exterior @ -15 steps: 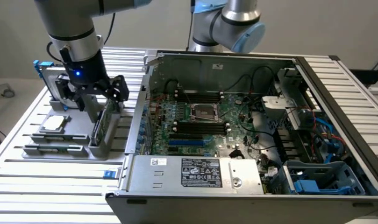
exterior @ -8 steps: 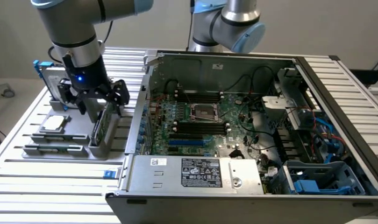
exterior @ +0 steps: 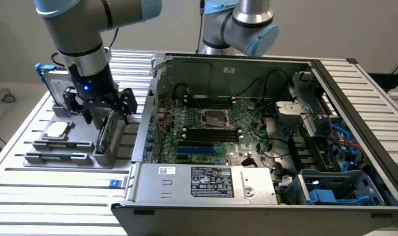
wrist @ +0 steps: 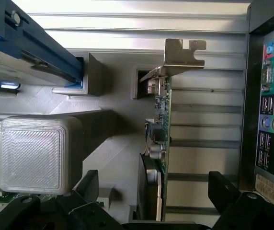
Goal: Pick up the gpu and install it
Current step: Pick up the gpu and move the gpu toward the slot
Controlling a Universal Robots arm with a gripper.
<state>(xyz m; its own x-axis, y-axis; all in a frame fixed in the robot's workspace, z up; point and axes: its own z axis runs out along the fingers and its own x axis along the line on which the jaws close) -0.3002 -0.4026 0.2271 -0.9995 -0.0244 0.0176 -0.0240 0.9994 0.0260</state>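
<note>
A Universal Robots arm (exterior: 80, 34) hangs its end effector (exterior: 107, 117), spread wide, over the gpu (exterior: 106, 135). The card stands on edge in a slot of the grey printed holder (exterior: 67, 147) on the slatted aluminium worktop (exterior: 54, 196). In the wrist view the 2 black fingers (wrist: 86, 187) straddle the card with open room on either side, seemingly touching nothing. Its silver bracket (wrist: 181, 56) sits at the end away from them. The open computer case (exterior: 356, 123) stands just beside the holder, its side wall rising on the exterior view's right of the card. A hard drive in a blue frame (exterior: 53, 78) stands at the holder's far end.
</note>
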